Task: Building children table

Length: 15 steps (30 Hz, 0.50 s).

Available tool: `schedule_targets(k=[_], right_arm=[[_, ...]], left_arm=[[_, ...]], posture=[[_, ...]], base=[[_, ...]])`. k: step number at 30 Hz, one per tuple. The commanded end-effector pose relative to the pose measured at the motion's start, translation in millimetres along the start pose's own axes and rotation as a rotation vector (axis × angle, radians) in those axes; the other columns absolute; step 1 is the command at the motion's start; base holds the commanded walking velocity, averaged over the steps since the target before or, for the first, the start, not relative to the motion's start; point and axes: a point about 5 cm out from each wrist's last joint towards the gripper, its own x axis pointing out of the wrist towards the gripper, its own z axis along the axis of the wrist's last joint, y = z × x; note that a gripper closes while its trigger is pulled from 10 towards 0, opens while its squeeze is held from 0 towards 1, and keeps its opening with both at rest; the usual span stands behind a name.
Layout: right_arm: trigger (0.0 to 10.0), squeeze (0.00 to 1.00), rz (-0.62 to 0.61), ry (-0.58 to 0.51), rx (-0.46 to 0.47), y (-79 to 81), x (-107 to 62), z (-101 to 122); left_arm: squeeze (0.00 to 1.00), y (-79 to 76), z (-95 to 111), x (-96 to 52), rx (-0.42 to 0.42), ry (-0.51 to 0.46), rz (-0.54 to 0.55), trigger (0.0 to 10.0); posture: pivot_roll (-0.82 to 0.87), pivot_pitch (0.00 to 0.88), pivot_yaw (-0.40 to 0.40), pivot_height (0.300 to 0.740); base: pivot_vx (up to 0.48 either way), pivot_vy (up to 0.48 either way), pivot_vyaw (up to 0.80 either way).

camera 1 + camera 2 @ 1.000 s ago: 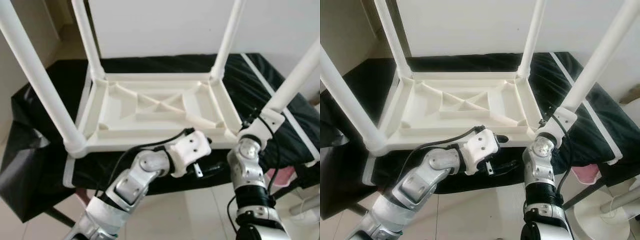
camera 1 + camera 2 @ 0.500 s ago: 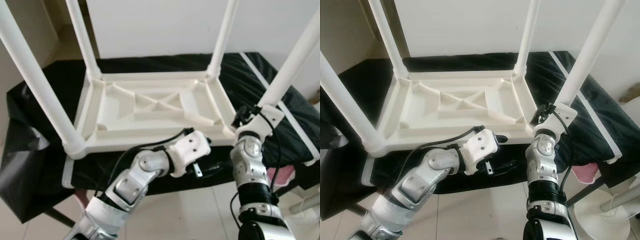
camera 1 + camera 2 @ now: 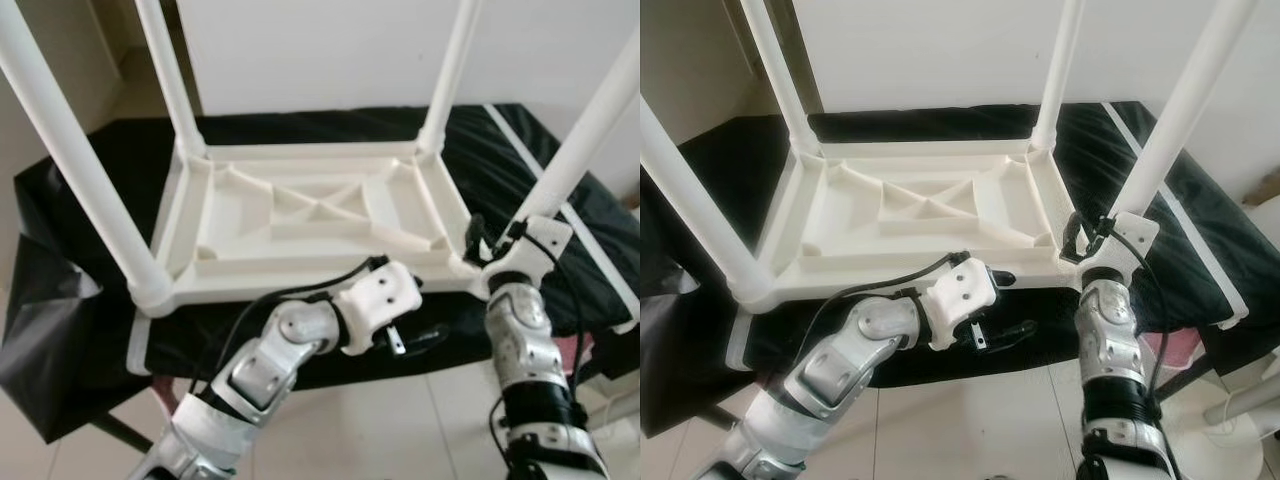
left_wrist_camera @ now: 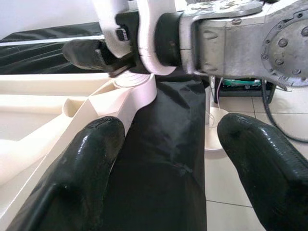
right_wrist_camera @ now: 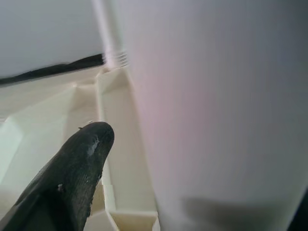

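Open around the near-right leg (image 3: pixel 590 130) at its socket, my right gripper (image 3: pixel 492 243) is straddling the white tube just above the corner of the upturned children's table (image 3: pixel 310 225); in the right wrist view one black finger (image 5: pixel 72 178) is lying beside the leg, over the table's ribbed underside. My left gripper (image 4: pixel 173 159) is hanging spread wide below the table's near rim, holding nothing, one finger (image 4: pixel 86 159) lying close by the rim, though I cannot tell whether it is touching. The table is resting upside down on a work surface draped in black cloth (image 3: pixel 90 190), four legs pointing upward. A white wall (image 3: pixel 320 50) is standing behind, pale floor tiles (image 3: pixel 400 430) below. The legs' upper ends are running out of frame.
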Motion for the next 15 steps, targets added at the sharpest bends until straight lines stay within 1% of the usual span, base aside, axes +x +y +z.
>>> schedule_targets(k=[1,2,3,4,6,7,8,10,12,13,15], right_arm=[[10.0,0.0,0.035,0.015,-0.002,1.4,-1.6,-1.8],[10.0,0.0,0.035,0.015,-0.002,1.4,-1.6,-1.8],[10.0,0.0,0.072,0.023,-0.016,-2.9,-3.0,-1.8],[10.0,0.0,0.072,0.023,-0.016,-2.9,-3.0,-1.8],[10.0,0.0,0.191,0.035,-0.06,-13.6,-4.1,0.9],[10.0,0.0,0.191,0.035,-0.06,-13.6,-4.1,0.9],[10.0,0.0,0.254,0.04,-0.093,-17.5,-3.6,2.9],[10.0,0.0,0.254,0.04,-0.093,-17.5,-3.6,2.9],[10.0,0.0,0.356,0.048,-0.156,-21.8,-1.3,7.3],[10.0,0.0,0.356,0.048,-0.156,-21.8,-1.3,7.3],[10.0,0.0,0.433,0.056,-0.216,-26.5,1.8,12.7]], left_arm=[[0.0,-0.6,1.6,-0.6,0.015,0.005,-0.003,10.0],[0.0,-0.6,1.6,-0.6,0.015,0.005,-0.003,10.0],[0.0,-0.2,1.5,-0.8,0.015,0.006,-0.002,10.0],[0.0,-0.2,1.5,-0.8,0.015,0.006,-0.002,10.0],[0.0,0.9,1.2,-0.6,0.013,0.009,0.0,10.0],[0.0,0.9,1.2,-0.6,0.013,0.009,0.0,10.0],[0.0,0.8,1.0,-0.3,0.01,0.011,-0.003,10.0],[0.0,0.8,1.0,-0.3,0.01,0.011,-0.003,10.0],[0.0,-1.0,-0.5,1.3,0.0,0.019,-0.012,10.0],[0.0,-1.0,-0.5,1.3,0.0,0.019,-0.012,10.0],[0.0,-0.8,-3.8,5.1,-0.011,0.039,0.009,10.0]], posture=[[-0.05,0.047,-0.005,0.74],[-0.05,0.047,-0.005,0.74],[-0.05,0.047,-0.005,0.74],[-0.05,0.047,-0.005,0.74],[-0.06,0.042,-0.002,0.74],[-0.06,0.042,-0.002,0.74],[-0.06,0.04,0.001,0.74],[-0.06,0.04,0.001,0.74],[-0.06,0.036,0.005,0.74],[-0.06,0.036,0.005,0.74],[-0.06,0.028,0.008,0.74]], base=[[0.0,0.0,0.0],[0.0,0.0,0.0],[0.0,0.0,0.0],[0.0,0.0,0.0],[0.0,0.0,0.0],[0.0,0.0,0.0],[0.0,0.0,0.0],[0.0,0.0,0.0],[0.0,0.0,0.0],[0.0,0.0,0.0],[0.0,0.0,0.0]])
